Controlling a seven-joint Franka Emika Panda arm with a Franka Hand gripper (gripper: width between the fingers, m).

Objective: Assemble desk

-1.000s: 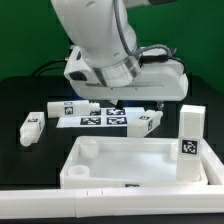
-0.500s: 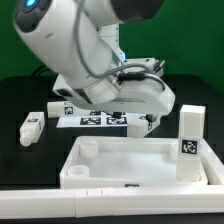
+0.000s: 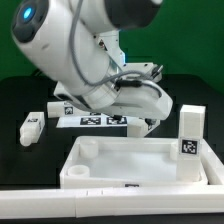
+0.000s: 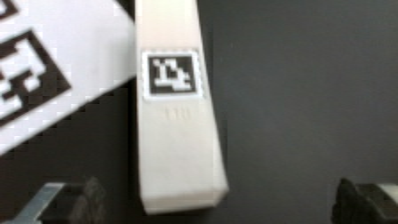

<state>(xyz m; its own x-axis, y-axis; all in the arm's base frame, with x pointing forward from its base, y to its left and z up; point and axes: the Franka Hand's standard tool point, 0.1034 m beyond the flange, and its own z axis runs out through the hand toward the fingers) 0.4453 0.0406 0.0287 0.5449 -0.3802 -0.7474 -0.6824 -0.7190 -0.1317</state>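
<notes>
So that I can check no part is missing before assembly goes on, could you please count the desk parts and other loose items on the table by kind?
Desk top: 1
Desk legs: 4, one upright, three lying
Marker board: 1
Total: 6
</notes>
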